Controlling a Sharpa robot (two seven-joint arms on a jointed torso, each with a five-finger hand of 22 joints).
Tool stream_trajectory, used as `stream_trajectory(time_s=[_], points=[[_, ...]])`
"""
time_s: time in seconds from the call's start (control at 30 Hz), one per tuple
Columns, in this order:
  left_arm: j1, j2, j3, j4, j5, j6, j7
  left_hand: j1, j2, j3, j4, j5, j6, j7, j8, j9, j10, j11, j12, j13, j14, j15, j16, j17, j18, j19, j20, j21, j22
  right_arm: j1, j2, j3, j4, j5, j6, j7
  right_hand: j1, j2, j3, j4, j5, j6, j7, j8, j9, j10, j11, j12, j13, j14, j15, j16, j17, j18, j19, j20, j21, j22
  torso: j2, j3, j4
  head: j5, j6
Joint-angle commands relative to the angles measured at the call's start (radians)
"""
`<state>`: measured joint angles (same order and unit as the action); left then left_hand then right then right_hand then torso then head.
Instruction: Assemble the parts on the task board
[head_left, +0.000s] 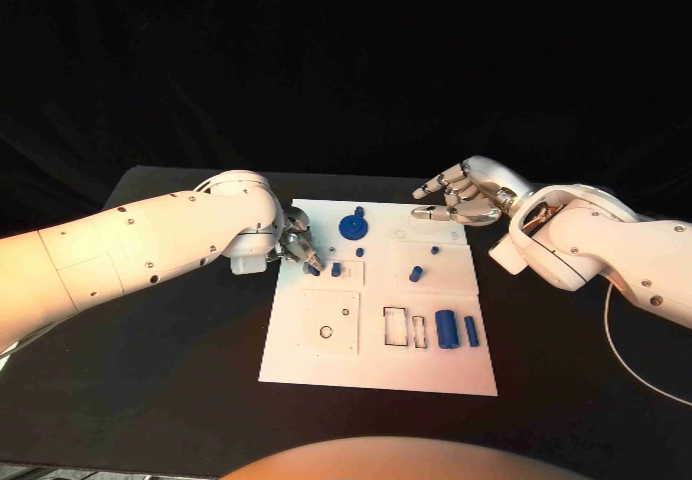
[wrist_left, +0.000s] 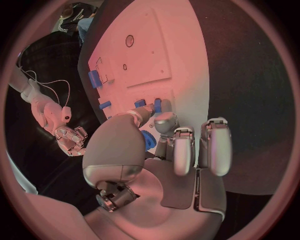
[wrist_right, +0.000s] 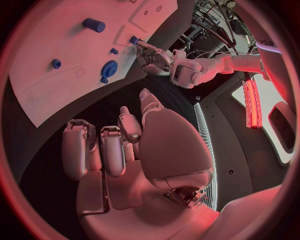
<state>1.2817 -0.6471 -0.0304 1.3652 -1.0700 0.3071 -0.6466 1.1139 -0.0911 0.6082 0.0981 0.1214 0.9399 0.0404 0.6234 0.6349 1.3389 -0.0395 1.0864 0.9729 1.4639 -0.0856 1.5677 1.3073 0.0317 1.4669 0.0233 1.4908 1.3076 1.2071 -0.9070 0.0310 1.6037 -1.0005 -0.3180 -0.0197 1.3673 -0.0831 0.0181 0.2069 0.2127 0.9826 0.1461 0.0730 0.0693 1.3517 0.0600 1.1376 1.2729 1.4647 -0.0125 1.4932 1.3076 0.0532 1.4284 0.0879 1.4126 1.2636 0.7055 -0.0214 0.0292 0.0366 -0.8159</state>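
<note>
Two hands: left hand (head_left: 296, 247) pinching blue peg (head_left: 313, 268) over task board (head_left: 378, 370) for insertion; right hand (head_left: 462, 195) clear, loosely curled, holding nothing.

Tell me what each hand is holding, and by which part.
Left hand: fingers pinch a small blue part by its upper end at the white task board. Right hand: nothing held.
</note>
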Motion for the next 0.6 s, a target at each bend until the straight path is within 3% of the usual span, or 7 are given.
stream_trajectory(time_s=[0.03, 0.6], points=[[-0.009, 0.007, -0.008, -0.002, 0.019, 0.049, -0.048, -0.020, -0.001, 0.005, -0.023, -0.002, 0.027, -0.016, 0.000, -0.002, 0.012, -0.002, 0.006, 0.004, 0.107, -0.007, 0.003, 0.263, -0.008, 0.060, -0.005, 0.006, 0.181, -0.001, -0.001, 0.000, 0.003, -0.002, 0.009, 0.007, 0.001, 0.010, -0.004, 0.000, 0.004, 0.001, 0.000, -0.003, 0.001, -0.002, -0.002, 0.004, 0.000, 0.073, -0.005, -0.006, 0.127, 0.012, -0.007, 0.000, -0.004, -0.001, 0.000, 0.0001, 0.0002, 0.000, 0.000], [-0.009, 0.021, -0.008, -0.012, 0.006, 0.046, -0.072, -0.085, -0.007, -0.079, 0.015, -0.002, 0.057, -0.024, -0.007, -0.024, 0.029, -0.009, 0.015, 0.021, 0.107, -0.013, 0.003, 0.263, -0.010, 0.065, -0.009, 0.012, 0.190, -0.001, -0.004, 0.000, 0.008, -0.001, 0.000, 0.011, 0.006, 0.011, -0.004, -0.002, 0.005, 0.002, -0.001, -0.003, 0.001, -0.003, -0.002, 0.002, -0.001, 0.073, -0.005, -0.006, 0.127, 0.012, -0.007, 0.000, -0.005, -0.002, 0.001, -0.0001, 0.0003, -0.003, 0.000]])
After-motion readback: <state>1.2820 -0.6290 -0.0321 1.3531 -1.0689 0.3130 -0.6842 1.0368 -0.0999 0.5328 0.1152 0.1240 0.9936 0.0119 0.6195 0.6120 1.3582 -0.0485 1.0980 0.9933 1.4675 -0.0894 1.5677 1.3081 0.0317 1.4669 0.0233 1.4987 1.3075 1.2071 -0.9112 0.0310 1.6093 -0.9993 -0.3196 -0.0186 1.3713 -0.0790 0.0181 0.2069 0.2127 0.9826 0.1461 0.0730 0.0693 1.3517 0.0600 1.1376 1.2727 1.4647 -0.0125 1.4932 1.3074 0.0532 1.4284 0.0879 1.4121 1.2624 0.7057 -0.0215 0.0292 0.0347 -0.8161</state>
